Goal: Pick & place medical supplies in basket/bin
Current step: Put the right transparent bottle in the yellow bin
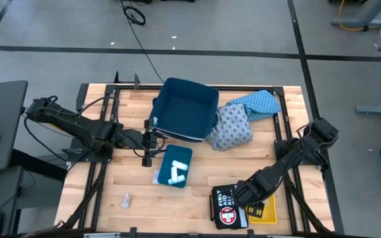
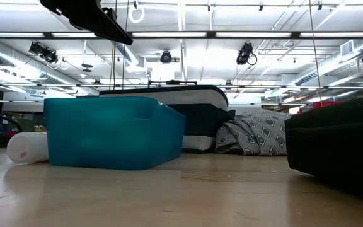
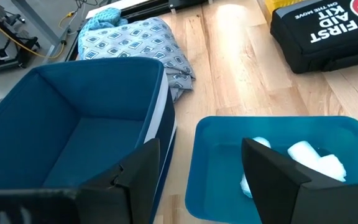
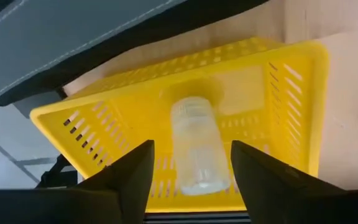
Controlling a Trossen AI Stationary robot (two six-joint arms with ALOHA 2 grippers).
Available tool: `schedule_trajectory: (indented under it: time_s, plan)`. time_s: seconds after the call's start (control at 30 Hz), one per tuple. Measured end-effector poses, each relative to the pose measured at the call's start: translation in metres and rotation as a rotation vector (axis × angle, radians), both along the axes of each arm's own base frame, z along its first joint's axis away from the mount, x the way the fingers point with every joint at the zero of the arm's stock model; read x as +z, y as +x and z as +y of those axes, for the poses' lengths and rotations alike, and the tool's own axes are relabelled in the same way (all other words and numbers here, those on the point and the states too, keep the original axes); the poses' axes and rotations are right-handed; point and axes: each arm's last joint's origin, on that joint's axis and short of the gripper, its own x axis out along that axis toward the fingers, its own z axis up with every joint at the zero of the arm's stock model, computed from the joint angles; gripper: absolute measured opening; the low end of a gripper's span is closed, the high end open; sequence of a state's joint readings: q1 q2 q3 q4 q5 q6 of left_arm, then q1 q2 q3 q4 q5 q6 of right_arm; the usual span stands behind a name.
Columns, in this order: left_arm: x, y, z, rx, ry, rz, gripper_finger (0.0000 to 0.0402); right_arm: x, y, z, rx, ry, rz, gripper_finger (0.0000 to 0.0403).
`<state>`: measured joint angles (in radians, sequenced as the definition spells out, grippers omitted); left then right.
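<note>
Hovering with jaws parted over a clear cylindrical vial [image 4: 194, 146] lying in the yellow slotted plastic basket [image 4: 291, 81] at five o'clock, the right gripper [image 4: 191, 171] should centre, lower straight, then close. The left gripper [image 3: 197, 168], open, waits above the teal plastic tray [image 3: 216, 149] holding white rolls [image 3: 312, 158].

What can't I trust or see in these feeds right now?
- Yellow basket, high view: mostly hidden under the right gripper.
- Small packet, high view: too small to identify.
- Teal tray, low view: its wall hides the contents.
- First aid kit, low view: cut off by the edge.
</note>
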<state>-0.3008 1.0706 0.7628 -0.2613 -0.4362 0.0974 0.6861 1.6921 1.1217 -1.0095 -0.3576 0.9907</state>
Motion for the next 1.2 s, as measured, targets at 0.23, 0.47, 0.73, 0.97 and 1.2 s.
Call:
schedule_trajectory:
  time_s: [0.23, 0.47, 0.73, 0.97, 1.2]
  plan:
    - [-0.001, 0.0, 0.0, 0.003, 0.0, 0.006, 0.0213, 0.013, 0.006, -0.002, 0.025, -0.056, -0.056, 0.0192]
    - [-0.001, 0.0, 0.001, 0.01, 0.007, 0.005, 0.0213, 0.041, 0.023, -0.007, 0.1, -0.146, -0.211, 0.0187]
    - [-0.013, -0.009, 0.005, 0.063, -0.031, 0.149, 0.0213, 0.058, 0.05, -0.021, 0.287, -0.345, -0.508, 0.0188]
    - [-0.024, -0.02, 0.004, 0.078, -0.175, 0.302, 0.0213, 0.055, 0.083, -0.042, 0.382, -0.469, -0.738, 0.0188]
    - [-0.043, -0.028, 0.002, 0.064, -0.314, 0.408, 0.0217, 0.036, 0.104, -0.062, 0.45, -0.469, -0.9, 0.0188]
